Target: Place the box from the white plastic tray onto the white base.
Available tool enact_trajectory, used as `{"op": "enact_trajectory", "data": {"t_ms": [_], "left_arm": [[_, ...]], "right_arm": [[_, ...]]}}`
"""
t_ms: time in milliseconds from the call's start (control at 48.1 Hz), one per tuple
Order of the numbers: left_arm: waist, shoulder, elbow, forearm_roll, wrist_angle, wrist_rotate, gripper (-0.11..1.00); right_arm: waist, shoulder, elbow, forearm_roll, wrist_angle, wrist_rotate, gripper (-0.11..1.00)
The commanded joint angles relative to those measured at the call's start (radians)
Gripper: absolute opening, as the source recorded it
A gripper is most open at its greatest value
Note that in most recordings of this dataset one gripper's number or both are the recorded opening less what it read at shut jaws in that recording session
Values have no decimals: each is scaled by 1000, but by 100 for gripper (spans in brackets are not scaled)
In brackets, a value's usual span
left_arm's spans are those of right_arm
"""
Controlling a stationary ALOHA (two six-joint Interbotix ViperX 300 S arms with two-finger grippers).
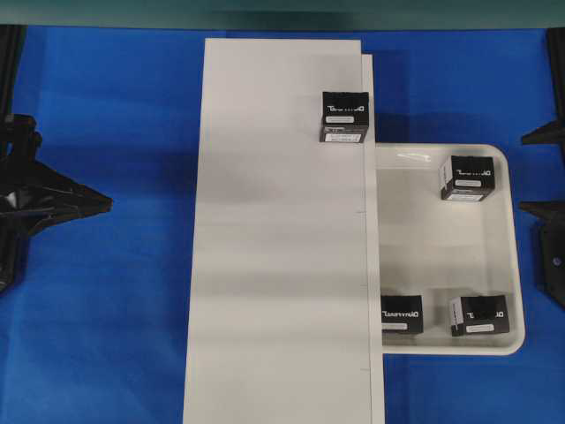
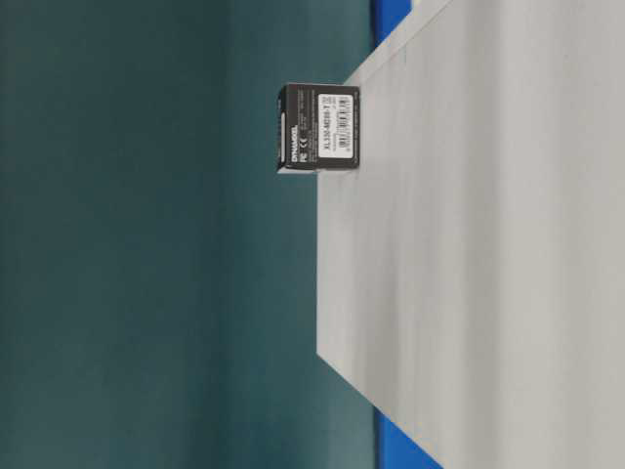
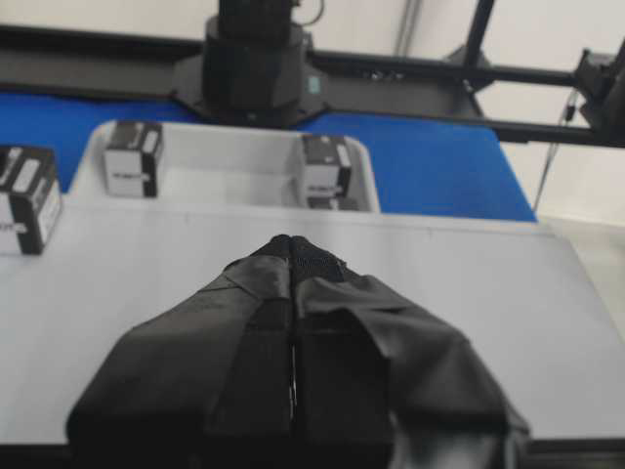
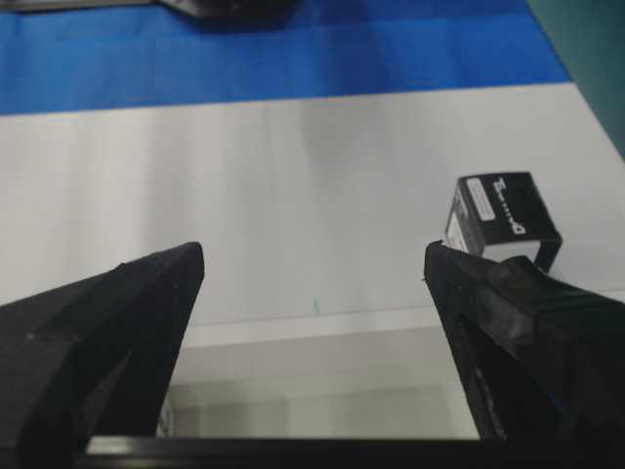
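Observation:
One black box [image 1: 344, 117] with white lettering rests on the white base [image 1: 282, 247] near its far right edge; it also shows as box [image 4: 503, 220], box [image 2: 319, 127] and box [image 3: 24, 195]. The white plastic tray [image 1: 433, 256] lies to the right of the base. At its near left corner sits another lettered box [image 1: 402, 314]. My left gripper [image 1: 104, 203] is shut and empty, left of the base, and the left gripper [image 3: 293, 244] points over the board. My right gripper [image 1: 535, 173] stands open at the tray's right side, and the right gripper [image 4: 314, 259] holds nothing.
Two more black boxes sit in the tray, one at the far right [image 1: 469, 177] and one at the near right [image 1: 479, 315]. Blue table covering [image 1: 106, 336] surrounds base and tray. A dark arm mount [image 3: 252, 59] stands beyond the tray.

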Motion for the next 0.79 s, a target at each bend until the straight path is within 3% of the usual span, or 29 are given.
{"op": "enact_trajectory", "data": {"t_ms": [0, 769], "left_arm": [[2, 5, -25, 3, -9, 2, -7], [-23, 2, -23, 3, 3, -2, -7]], "right_arm": [[0, -6, 2, 0, 2, 0, 99], [0, -11, 35, 3, -11, 3, 99]]}}
